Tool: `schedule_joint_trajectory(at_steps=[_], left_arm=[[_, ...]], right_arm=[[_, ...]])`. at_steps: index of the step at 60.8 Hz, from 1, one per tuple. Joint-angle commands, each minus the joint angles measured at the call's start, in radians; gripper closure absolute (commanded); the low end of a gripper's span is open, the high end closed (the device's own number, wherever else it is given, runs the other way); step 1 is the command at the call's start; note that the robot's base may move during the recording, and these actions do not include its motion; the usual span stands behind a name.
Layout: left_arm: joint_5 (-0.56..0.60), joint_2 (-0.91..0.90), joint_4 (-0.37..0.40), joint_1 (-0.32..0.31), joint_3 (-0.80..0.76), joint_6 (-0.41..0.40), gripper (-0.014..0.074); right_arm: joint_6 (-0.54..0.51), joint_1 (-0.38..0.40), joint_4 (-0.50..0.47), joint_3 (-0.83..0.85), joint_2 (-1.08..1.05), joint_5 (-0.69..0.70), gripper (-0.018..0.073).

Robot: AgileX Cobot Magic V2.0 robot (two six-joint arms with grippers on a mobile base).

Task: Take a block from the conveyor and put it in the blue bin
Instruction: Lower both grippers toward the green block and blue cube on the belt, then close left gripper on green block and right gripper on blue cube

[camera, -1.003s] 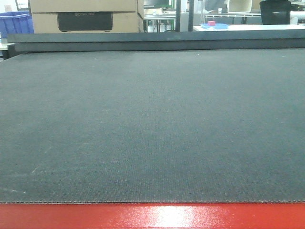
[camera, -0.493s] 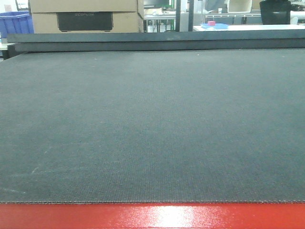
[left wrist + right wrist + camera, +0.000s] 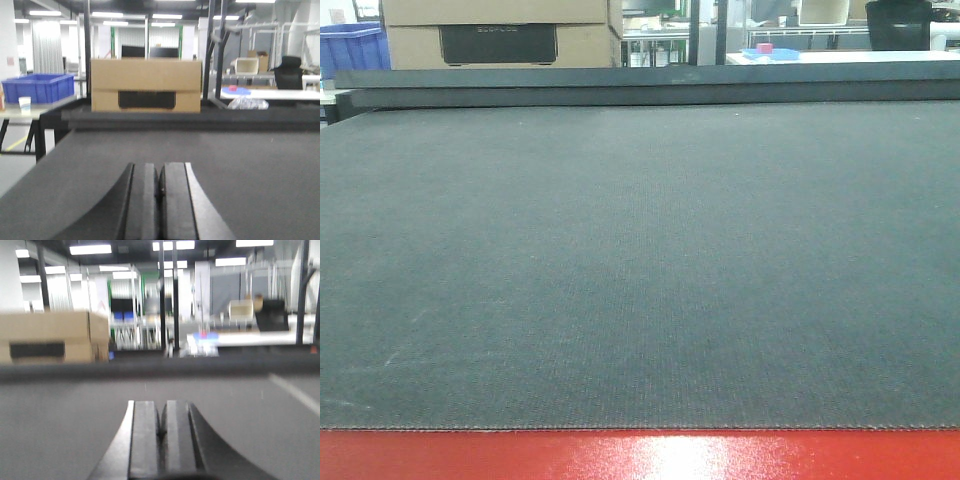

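front view low at conveyor near edge, facing across; wrist views face likewise, sharing cardboard box.

1. Conveyor: fills the foreground, with its frame rail along the near edge.
2. Cardboard box: behind the conveyor, left of centre.
3. Bin: left of the box, farther back.
4. Surface: behind the conveyor, to the right, with a tray on it.

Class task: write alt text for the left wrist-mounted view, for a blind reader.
The left gripper, shut with nothing between its fingers, points across the dark grey conveyor belt, which carries no block. Behind stand a cardboard box and a blue crate.
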State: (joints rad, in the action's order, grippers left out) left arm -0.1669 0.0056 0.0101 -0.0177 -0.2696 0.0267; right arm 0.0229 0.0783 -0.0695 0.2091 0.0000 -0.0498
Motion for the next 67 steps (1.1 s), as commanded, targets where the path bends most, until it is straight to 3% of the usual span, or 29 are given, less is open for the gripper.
schedule_joint_trajectory(at_steps=[1, 14, 35, 52, 67], left_arm=[[-0.124, 0.038, -0.002, 0.005, -0.135, -0.006, 0.0707], [-0.416, 0.290, -0.001, 0.005, -0.490, -0.006, 0.0707], [-0.810, 0.789, 0.014, 0.005, -0.844, -0.006, 0.0707], [-0.828, 1.043, 0.014, 0.005, -0.919, -0.006, 0.0707], [-0.814, 1.190, 0.014, 0.005, -0.919, -0.040, 0.0707]], right_arm=[[-0.005, 0.006, 0.008, 0.123, 0.000, -0.081, 0.0721], [-0.005, 0.006, 0.011, 0.418, 0.157, -0.465, 0.0721], [-0.005, 0.006, 0.011, 0.713, 0.628, -0.781, 0.0721], [-0.005, 0.006, 0.011, 0.902, 1.001, -1.057, 0.0721], [0.020, 0.007, 0.011, 0.956, 1.246, -1.132, 0.0721]])
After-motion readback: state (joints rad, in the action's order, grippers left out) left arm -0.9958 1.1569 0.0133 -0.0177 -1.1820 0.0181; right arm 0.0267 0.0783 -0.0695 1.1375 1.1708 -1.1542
